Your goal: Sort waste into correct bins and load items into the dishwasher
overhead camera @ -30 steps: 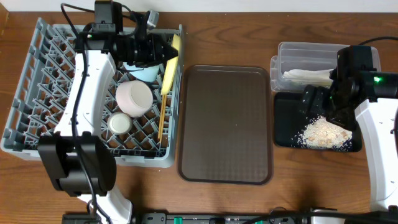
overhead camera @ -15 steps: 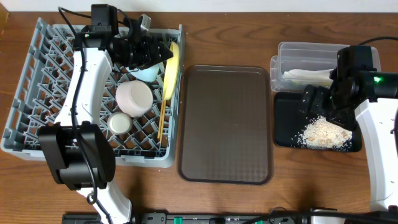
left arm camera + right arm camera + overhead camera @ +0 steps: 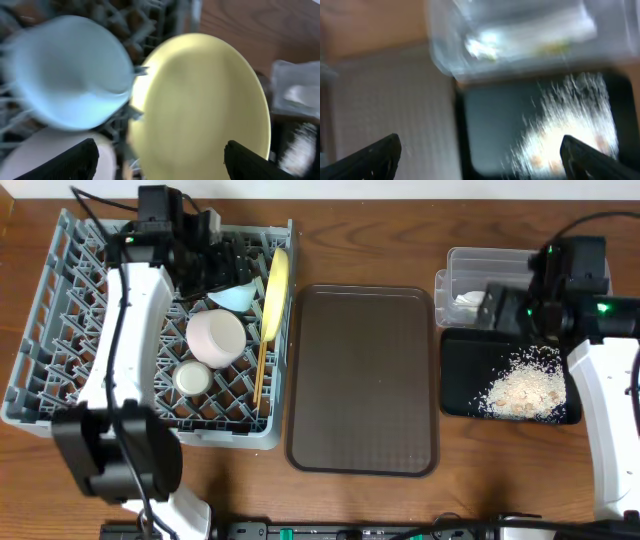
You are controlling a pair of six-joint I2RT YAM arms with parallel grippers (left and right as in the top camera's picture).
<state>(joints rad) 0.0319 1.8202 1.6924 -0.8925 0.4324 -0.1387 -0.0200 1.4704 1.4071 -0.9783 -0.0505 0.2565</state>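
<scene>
Overhead view, dish rack at 9 o'clock on the desk. It is loaded:
- yellow plate on edge between pegs along the rack's 3 o'clock side
- light blue bowl just beside the plate, at its 9 o'clock
- whitish bowl and small white cup toward 6 o'clock
- chopsticks lying lengthwise below the plate

The brown serving tray at centre is bare.

At 3 o'clock are the clear tub, with the napkin inside, and the black tray, carrying the crumbs.

Handling, judged:
- Plate: stiff, with a smooth and probably slippery face. The only sound hold is across the rim, since a flat face gives no purchase. On edge it could tip if nudged.
- Crumbs: loose, cannot be pinched, must be tipped or swept.
- Napkin: soft and light, any fold will do.

Left pincer: fingers spread wide, nothing between them. It faces the plate and the light blue bowl and touches neither, as far as the blur allows.

Right pincer: also spread and empty, over the black tray near the tub's edge. The view is badly smeared, so contact cannot be told.

The dishes look loaded, but work is still under way.
</scene>
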